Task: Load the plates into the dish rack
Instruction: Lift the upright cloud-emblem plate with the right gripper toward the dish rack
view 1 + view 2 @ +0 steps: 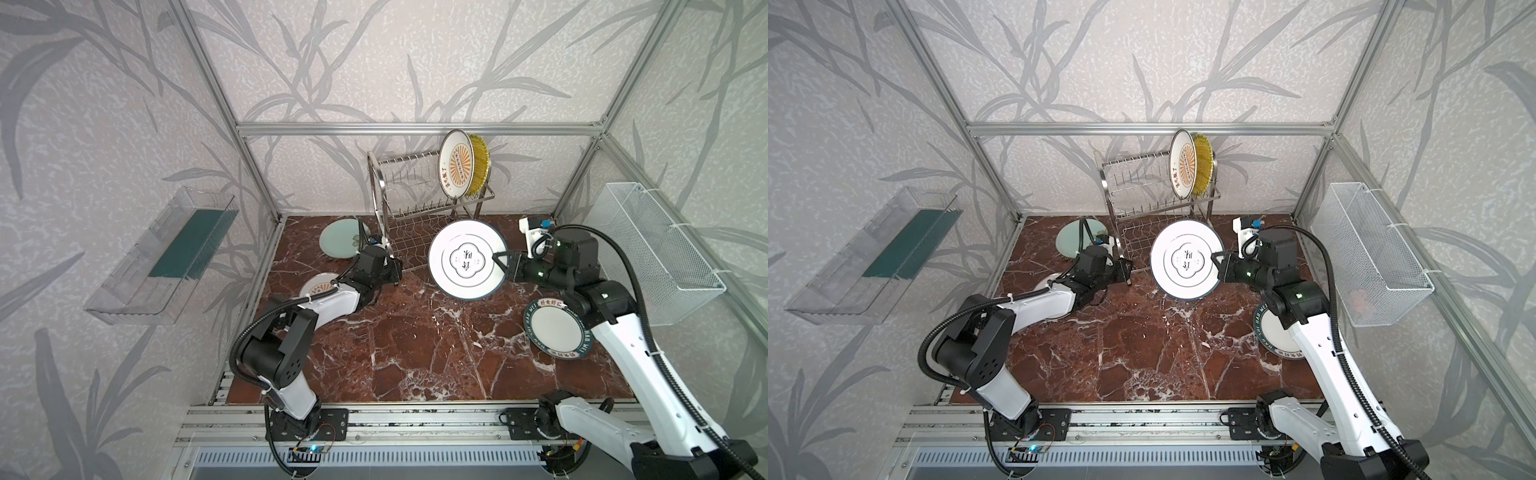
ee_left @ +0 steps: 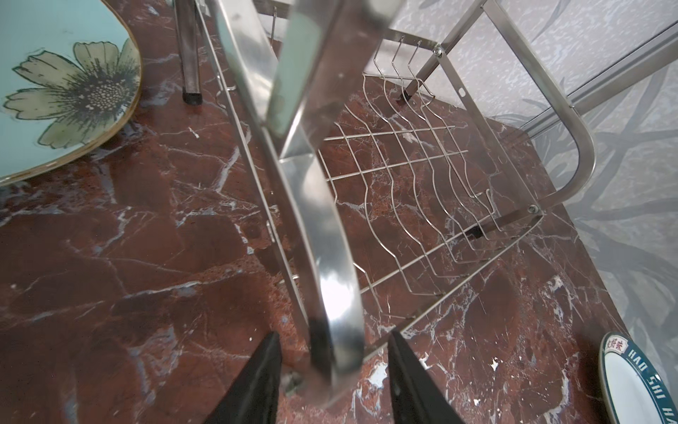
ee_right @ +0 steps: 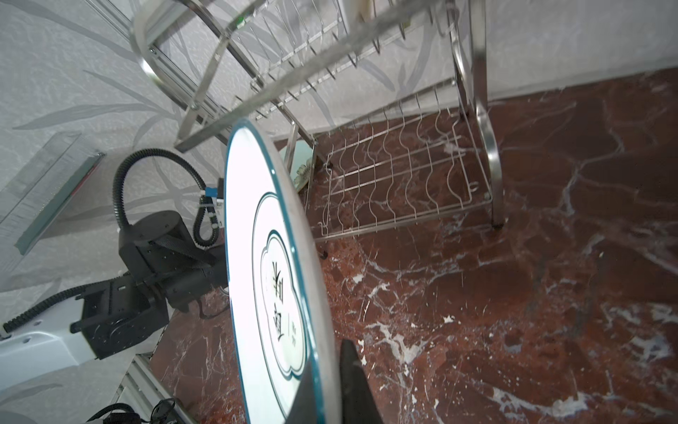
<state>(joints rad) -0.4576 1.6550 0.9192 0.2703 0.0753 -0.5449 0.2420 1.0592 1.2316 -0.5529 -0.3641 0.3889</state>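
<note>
Red marble tabletop (image 1: 415,353); quatrefoil plate (image 1: 465,259) is held mid-carry, rim-pinched by the right gripper (image 1: 500,261); left gripper (image 2: 334,341) is parted astride the dish rack (image 2: 332,264) frame; slot alignment's probably needed next.

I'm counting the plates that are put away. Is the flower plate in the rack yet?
No, the flower plate lies on the table beside the dish rack, not in its slots.

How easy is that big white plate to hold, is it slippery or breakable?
The white plate looks shiny and smooth, so probably slippery; the fingers of the right gripper pinch only its rim. It looks stiff like ceramic, so likely breakable over the hard marble table.
</note>
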